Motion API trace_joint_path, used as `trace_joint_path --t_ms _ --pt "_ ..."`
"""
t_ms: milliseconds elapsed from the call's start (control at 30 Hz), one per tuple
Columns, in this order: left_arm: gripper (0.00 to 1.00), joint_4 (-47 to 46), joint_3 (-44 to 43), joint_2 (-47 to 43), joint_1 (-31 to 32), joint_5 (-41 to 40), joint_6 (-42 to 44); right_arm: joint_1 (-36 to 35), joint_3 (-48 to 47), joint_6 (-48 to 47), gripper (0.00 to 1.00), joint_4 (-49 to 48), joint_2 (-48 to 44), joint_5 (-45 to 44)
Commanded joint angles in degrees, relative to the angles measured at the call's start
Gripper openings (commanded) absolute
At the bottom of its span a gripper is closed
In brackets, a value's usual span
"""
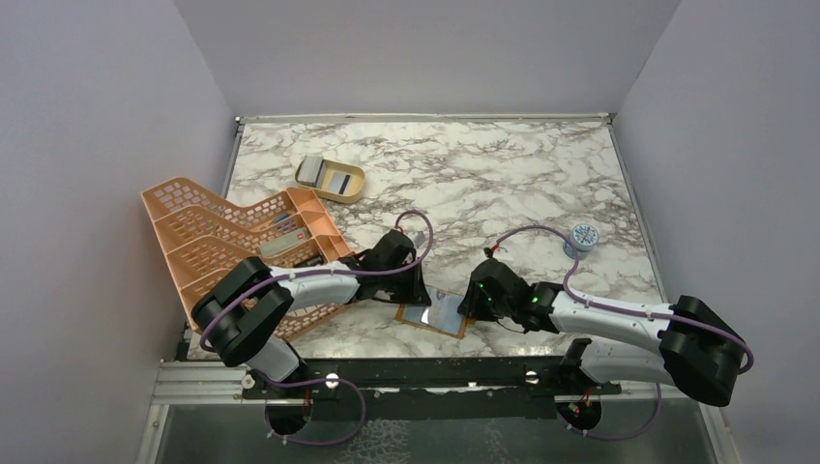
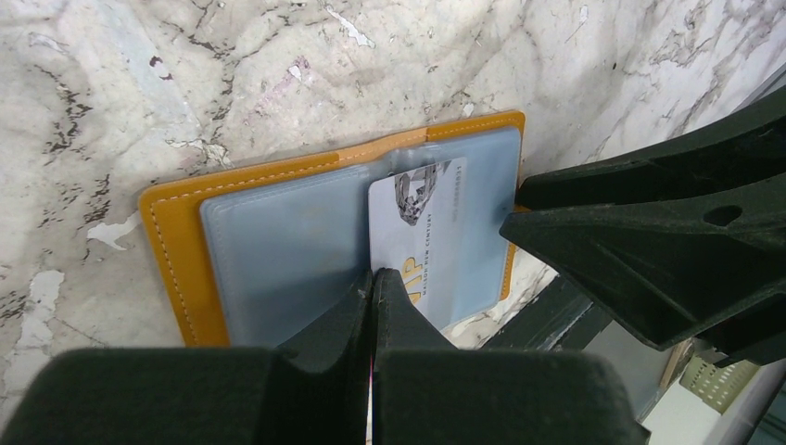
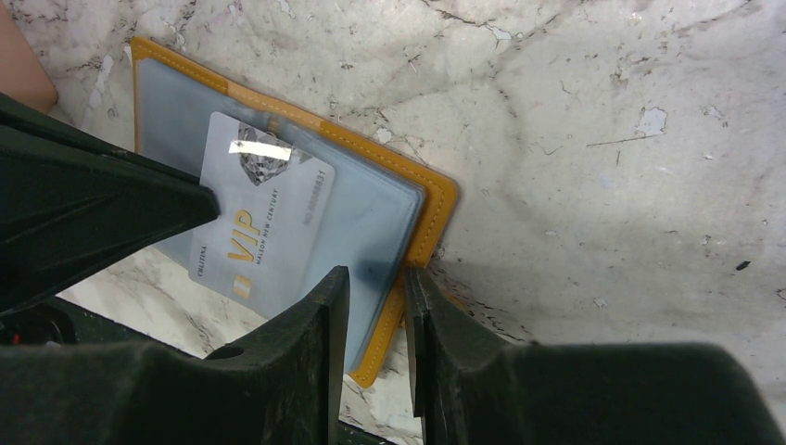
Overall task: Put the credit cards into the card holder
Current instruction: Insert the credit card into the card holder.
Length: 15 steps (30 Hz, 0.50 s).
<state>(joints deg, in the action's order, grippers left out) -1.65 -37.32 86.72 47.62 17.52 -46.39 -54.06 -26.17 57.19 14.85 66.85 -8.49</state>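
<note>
The card holder lies open near the table's front edge, mustard-orange with a grey-blue inside. One pale credit card marked VIP sits partway in its right pocket. My left gripper is shut, its tips against the card's near edge. My right gripper is partly open and straddles the holder's right edge, one finger on the pocket and the other on the marble. More pale cards lie in the dish.
A tan oval dish stands at the back left. A big peach lattice rack leans at the left, close to my left arm. A small round blue-white object sits at the right. The table's black front rail runs just in front of the holder.
</note>
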Motion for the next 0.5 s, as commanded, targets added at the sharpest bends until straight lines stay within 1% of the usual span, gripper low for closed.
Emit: trace_joint_path --t_ms 0,100,233,467 --pt "0.0 0.2 0.8 1.5 0.8 1.3 0.4 -0.5 0.5 0.6 0.28 -2.2 0.4 1.4" --pt "0.0 -1.2 1.0 1.5 1.5 1.4 -0.8 -0.5 0.3 0.5 0.28 -2.3 0.7 1.7" --pt "0.05 -2.3 0.7 1.8 2.2 1.3 -1.7 -0.5 -0.3 -1.1 0.28 -2.0 0.7 2.2" --pt "0.07 -3.2 0.2 3.0 3.1 1.4 -2.6 -0.5 0.3 -1.8 0.28 -2.8 0.2 3.7"
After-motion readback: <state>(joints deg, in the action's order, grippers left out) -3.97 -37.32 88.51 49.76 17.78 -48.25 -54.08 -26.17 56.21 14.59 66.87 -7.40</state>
